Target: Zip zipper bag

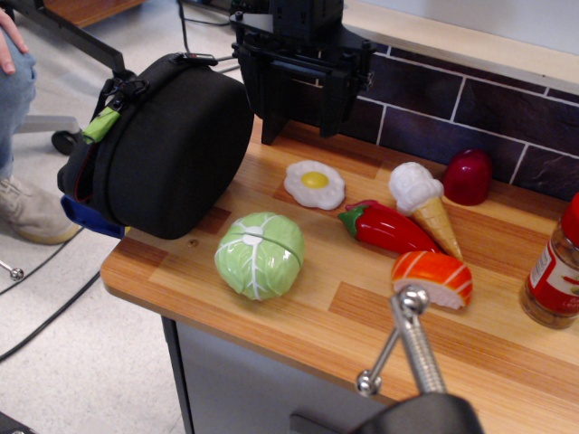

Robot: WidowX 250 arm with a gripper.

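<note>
The zipper bag [172, 149] is a large rounded black fabric case standing on its edge at the left end of the wooden counter [344, 316], partly overhanging it. A lime-green tab [101, 125] shows at its upper left and blue lining [90, 217] at its lower left, where the zipper edge gapes. My black gripper [303, 122] hangs just right of the bag's upper right side, above the back of the counter. Its two fingers [271, 117] point down with a gap between them and hold nothing.
Toy foods lie right of the bag: a fried egg [314, 183], a cabbage [260, 255], a red pepper [384, 226], an ice cream cone [423, 203], a red fruit [468, 176] and salmon sushi [432, 276]. A spice bottle [554, 271] stands far right. A metal clamp [407, 344] sits in front.
</note>
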